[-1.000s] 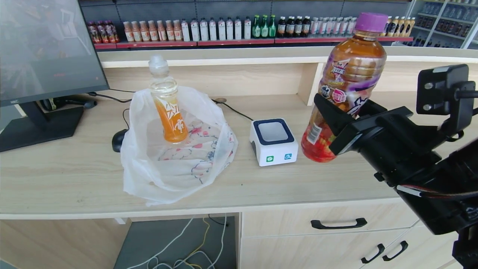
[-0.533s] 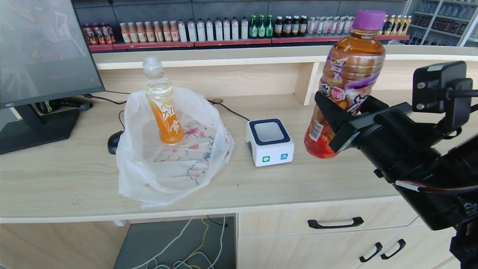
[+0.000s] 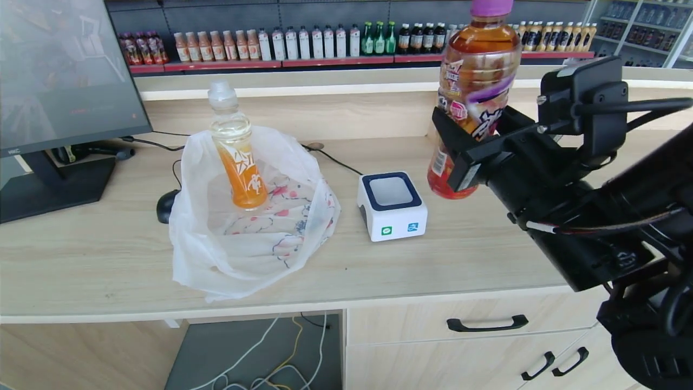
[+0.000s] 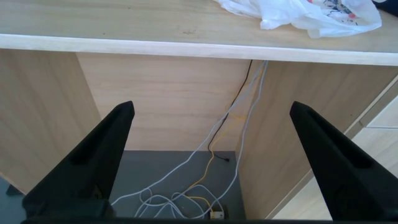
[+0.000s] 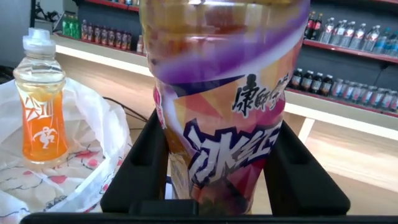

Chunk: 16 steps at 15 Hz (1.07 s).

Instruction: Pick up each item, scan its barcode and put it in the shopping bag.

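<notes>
My right gripper [image 3: 472,142] is shut on a purple-capped tea bottle [image 3: 470,92], held upright in the air just right of and above the white barcode scanner [image 3: 392,205]. Up close, the tea bottle [image 5: 221,106] sits between the two black fingers [image 5: 140,165]. An orange drink bottle [image 3: 237,149] stands upright inside the white shopping bag [image 3: 252,216] left of the scanner; the orange bottle [image 5: 42,106] and the bag [image 5: 68,168] also appear behind the held bottle. My left gripper [image 4: 211,158] hangs open just in front of the counter's front edge, nothing between its fingers.
A monitor [image 3: 59,81] on a black stand is at the counter's far left, with a black mouse [image 3: 164,206] beside the bag. Cables [image 4: 211,180] hang under the counter. Drawers [image 3: 487,330] are below right. A raised shelf ledge [image 3: 325,81] runs behind the counter.
My right gripper has carried the tea bottle up and to the left, closer to the scanner. The head camera shifted slightly after the first frame. Bag and orange bottle stay put.
</notes>
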### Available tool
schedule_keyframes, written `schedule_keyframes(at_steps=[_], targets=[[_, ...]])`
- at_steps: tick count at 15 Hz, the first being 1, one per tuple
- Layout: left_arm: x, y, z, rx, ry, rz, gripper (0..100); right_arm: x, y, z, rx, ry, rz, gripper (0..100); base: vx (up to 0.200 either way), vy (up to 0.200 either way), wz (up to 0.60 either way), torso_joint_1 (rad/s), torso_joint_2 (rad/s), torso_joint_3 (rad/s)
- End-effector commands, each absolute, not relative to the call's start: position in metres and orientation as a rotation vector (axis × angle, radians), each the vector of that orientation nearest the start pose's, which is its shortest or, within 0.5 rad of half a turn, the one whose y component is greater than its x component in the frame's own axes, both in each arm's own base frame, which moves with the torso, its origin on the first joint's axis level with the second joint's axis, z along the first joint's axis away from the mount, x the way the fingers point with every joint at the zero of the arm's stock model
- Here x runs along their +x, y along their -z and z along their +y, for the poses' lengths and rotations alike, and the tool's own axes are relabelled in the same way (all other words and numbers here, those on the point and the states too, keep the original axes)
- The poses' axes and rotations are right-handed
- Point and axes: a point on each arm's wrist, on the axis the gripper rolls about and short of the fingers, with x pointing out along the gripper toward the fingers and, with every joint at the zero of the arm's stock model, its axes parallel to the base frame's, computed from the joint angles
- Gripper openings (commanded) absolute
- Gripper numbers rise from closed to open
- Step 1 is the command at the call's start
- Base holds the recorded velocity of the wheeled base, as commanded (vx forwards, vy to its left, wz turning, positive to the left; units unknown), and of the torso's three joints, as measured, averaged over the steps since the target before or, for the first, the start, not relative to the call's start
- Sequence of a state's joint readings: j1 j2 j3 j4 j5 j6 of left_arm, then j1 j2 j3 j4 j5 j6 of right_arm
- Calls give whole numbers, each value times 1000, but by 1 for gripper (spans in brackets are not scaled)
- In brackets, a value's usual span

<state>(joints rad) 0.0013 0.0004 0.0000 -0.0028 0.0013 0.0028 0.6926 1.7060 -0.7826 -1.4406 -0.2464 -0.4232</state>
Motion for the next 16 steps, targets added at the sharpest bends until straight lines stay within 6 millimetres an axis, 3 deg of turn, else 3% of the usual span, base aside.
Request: schedule_keyframes(at_steps=[1,6,11,16], targets=[[-23,-76,0,3,-3,-3,100,246,-256,198,-207,-322,-557,0,0,0,0,0,0,0],[-23,-76,0,3,-3,-3,100,257,-262,209,-345,-399,-621,0,0,0,0,0,0,0],[-23,-76,0,3,-3,-3,100,271,-253,218,-496,-524,-710,0,0,0,0,0,0,0],[-23,-76,0,3,-3,-3,100,285,-242,214,-626,-642,-785,0,0,0,0,0,0,0]])
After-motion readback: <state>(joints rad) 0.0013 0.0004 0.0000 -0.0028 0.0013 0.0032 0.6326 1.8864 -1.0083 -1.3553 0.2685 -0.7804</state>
